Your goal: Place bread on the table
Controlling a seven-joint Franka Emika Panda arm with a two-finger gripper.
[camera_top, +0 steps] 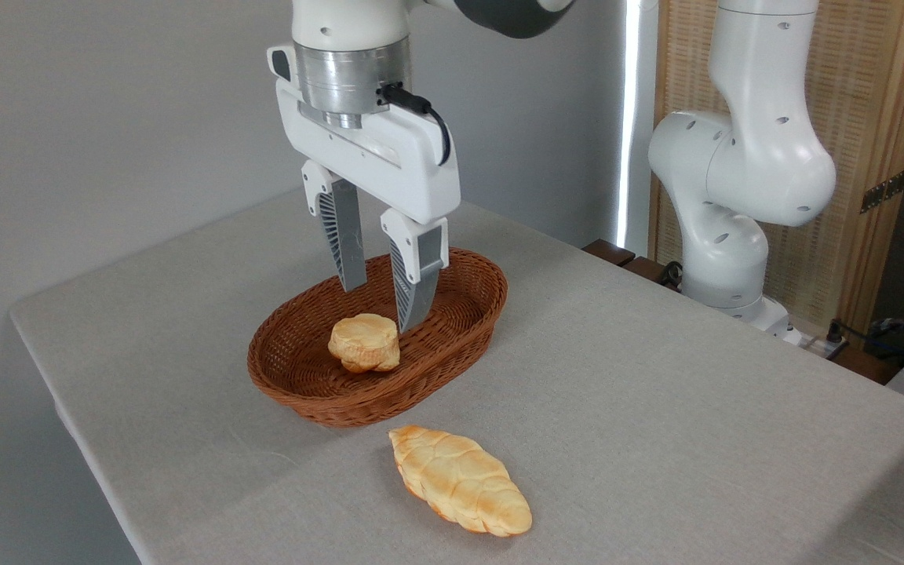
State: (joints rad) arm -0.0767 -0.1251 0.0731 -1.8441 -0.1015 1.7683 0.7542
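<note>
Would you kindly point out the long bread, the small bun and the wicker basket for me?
long bread (460, 479), fixed camera view, middle of its ridged crust.
small bun (364, 342), fixed camera view, centre of its top.
wicker basket (358, 404), fixed camera view, near outer wall.
</note>
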